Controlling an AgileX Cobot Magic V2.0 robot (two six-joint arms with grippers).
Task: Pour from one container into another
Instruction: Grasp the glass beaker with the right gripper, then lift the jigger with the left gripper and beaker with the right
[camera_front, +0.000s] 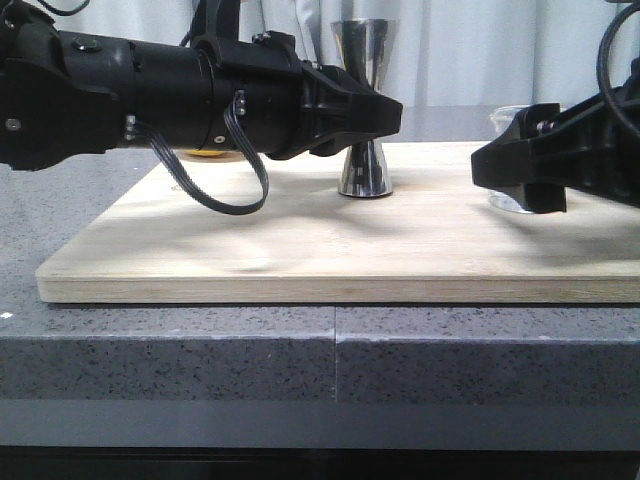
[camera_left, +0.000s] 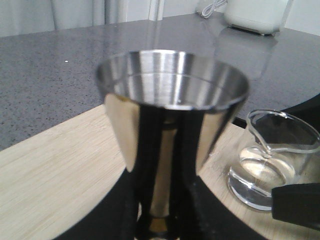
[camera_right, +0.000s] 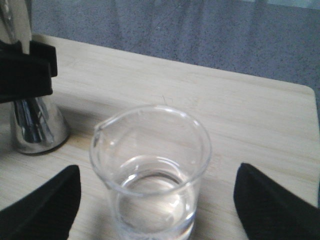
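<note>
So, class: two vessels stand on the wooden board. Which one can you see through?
The glass beaker, standing between the right gripper's open fingers. The steel jigger beside it is opaque and mirror-shiny, with the left gripper at its waist.

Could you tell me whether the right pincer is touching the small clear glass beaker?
Apart: the right wrist view shows bare board between each black fingertip and the beaker.

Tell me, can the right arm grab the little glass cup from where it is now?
Probably yes. The right tool is open, with one finger on each side of the glass beaker and nothing between them. The jigger stands off to one side, held by the left tool, so it shouldn't block the grab.
</note>
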